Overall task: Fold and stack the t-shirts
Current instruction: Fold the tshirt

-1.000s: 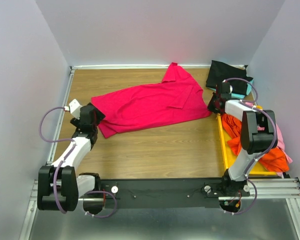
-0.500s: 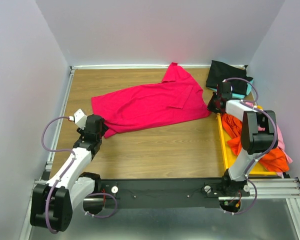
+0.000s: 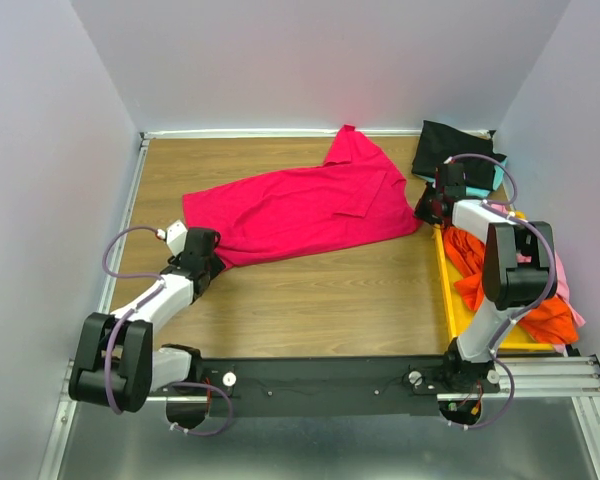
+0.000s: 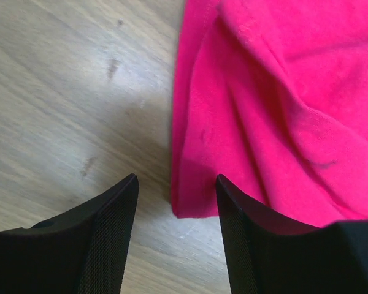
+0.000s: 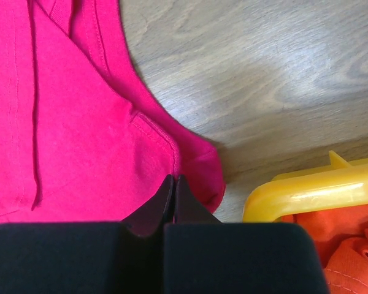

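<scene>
At the left, the left end effector (image 4: 175, 180) sits low over the counter (image 3: 310, 290) with its fingers (image 4: 107, 229) spread. They straddle the near left corner of the crimson t-shirt (image 3: 300, 205), with the hem just inside the right finger and nothing pinched yet. That placement reads as lining up to take the corner (a sensible handle for pulling the cloth flat or folding it over).

The shirt lies spread across the middle of the counter, rumpled, with one sleeve pointing toward the far wall. Bare wood runs along its whole near edge and past its left end, so there is room to drag or fold it nearward.

At the right, the right end effector (image 5: 173, 180) has its fingers pressed together at the shirt's near right corner; whether cloth is caught between them I cannot tell. That corner lies just beside the rim of the yellow bin (image 5: 306, 195), which holds the orange t-shirt (image 3: 535, 315) and a pink t-shirt (image 3: 565, 275), so room is tight there. The black t-shirt (image 3: 455, 145) sits in the far right corner.
</scene>
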Controlling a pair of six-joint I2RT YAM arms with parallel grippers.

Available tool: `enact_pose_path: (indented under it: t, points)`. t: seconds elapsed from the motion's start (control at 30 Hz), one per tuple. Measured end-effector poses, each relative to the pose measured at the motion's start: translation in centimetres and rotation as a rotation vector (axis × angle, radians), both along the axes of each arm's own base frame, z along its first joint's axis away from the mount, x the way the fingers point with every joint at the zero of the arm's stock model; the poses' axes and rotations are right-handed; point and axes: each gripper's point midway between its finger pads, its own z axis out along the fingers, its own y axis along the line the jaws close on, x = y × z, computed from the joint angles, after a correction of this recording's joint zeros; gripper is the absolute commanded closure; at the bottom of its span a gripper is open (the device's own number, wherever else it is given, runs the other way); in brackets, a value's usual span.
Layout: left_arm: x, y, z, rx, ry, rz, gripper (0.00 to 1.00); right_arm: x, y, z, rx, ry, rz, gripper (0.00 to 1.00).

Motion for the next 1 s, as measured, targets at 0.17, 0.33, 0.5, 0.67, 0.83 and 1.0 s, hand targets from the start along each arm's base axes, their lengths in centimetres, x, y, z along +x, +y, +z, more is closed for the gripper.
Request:
enact_pose_path:
  t: [0.17, 0.33, 0.5, 0.67, 0.83, 1.0]
  points:
    - [0.8, -0.5, -0.1, -0.004, 0.000, -0.023, 0.67, 0.1, 0.0, 0.1, 0.003, -0.008, 0.001, 1.00]
    - [1.0, -1.0, -0.4, -0.016, 0.007, -0.050, 0.92, 0.0, 0.1, 0.2, 0.007, -0.012, 0.004, 0.99]
    - [1.0, -1.5, -0.3, -0.032, 0.008, -0.072, 0.95, 0.1, 0.0, 0.2, 0.008, -0.015, 0.003, 0.99]
    - [0.4, -1.6, 0.4, -0.039, 0.017, -0.079, 0.95, 0.1, -0.4, 0.3, 0.008, -0.016, -0.008, 0.99]
    - [0.9, -1.9, 2.9, -0.047, -0.015, -0.087, 0.94, 0.2, -2.0, 0.2, 0.013, -0.016, -0.045, 0.99]
    - [0.6, -2.7, 3.5, -0.063, 0.014, -0.113, 0.94, 0.5, -2.7, 0.5, 0.024, -0.023, -0.067, 0.99]
